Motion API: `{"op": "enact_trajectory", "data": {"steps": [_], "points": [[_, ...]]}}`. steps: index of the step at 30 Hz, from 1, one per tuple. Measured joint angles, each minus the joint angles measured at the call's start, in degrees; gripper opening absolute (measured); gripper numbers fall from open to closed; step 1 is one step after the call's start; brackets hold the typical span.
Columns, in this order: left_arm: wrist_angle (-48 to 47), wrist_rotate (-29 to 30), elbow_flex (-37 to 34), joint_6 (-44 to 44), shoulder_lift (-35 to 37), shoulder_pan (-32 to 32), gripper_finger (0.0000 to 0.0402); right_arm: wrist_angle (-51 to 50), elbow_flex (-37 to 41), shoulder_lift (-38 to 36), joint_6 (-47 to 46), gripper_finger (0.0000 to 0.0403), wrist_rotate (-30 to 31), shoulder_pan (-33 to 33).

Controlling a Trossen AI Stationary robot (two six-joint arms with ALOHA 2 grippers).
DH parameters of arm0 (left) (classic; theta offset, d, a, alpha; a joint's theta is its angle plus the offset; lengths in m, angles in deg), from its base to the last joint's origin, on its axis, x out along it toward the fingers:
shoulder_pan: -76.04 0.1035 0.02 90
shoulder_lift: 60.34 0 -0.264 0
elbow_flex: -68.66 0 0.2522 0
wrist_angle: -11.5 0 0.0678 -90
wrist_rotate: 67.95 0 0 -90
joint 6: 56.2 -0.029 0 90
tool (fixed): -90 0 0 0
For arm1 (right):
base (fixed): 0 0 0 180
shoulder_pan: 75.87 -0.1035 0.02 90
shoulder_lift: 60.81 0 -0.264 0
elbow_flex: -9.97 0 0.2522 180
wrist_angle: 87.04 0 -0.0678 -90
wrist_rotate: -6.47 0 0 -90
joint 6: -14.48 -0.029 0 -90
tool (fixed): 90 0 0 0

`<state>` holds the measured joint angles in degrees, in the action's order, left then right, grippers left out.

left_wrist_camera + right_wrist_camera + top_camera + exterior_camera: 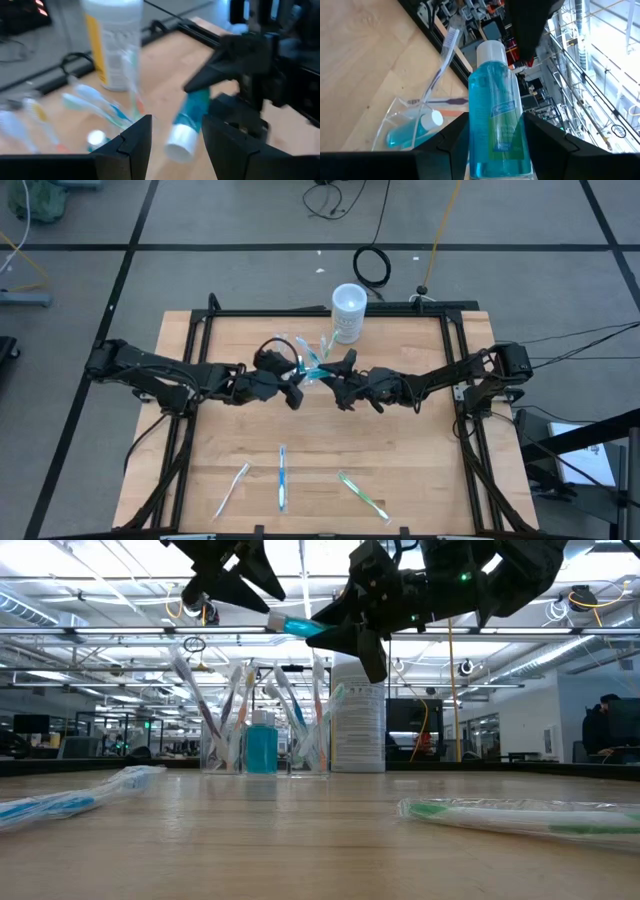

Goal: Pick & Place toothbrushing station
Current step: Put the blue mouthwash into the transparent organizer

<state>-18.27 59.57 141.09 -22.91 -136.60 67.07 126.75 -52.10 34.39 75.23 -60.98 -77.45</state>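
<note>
Blue mouthwash bottle [496, 120] sits clamped in your right gripper [342, 383], above the clear toothbrushing station [415, 125]; your left gripper [290, 385] faces it, fingers parted, empty.

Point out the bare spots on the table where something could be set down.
Bare wood lies between the arms and the three loose toothbrushes near the front edge, and along both side rails of the table. It is crowded at the back middle: the clear tray, white canister, left gripper and right gripper holding a blue bottle.
</note>
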Motion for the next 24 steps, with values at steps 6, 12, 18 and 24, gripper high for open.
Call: {"op": "enact_trajectory", "data": {"steps": [6, 12, 18, 24], "points": [[0.26, -3.02, -0.01, -0.07, -0.55, 0.28, 0.0179, 1.84, -0.02, 0.0, -2.25, 0.016, -0.02, -0.02], [-0.48, -3.0, -0.01, -0.14, -0.51, 0.38, 0.0179, 2.58, -0.02, -0.02, -3.08, 0.016, -0.06, -0.02], [-0.15, -3.48, -0.01, -1.95, -0.48, 0.76, 0.0179, 3.95, -0.02, -0.02, -3.95, 0.0161, -0.09, -0.02], [0.17, -4.17, -0.01, -3.71, -0.48, 0.74, 0.0179, 4.85, -0.02, -0.02, -4.24, 0.016, -0.11, -0.02]]}}
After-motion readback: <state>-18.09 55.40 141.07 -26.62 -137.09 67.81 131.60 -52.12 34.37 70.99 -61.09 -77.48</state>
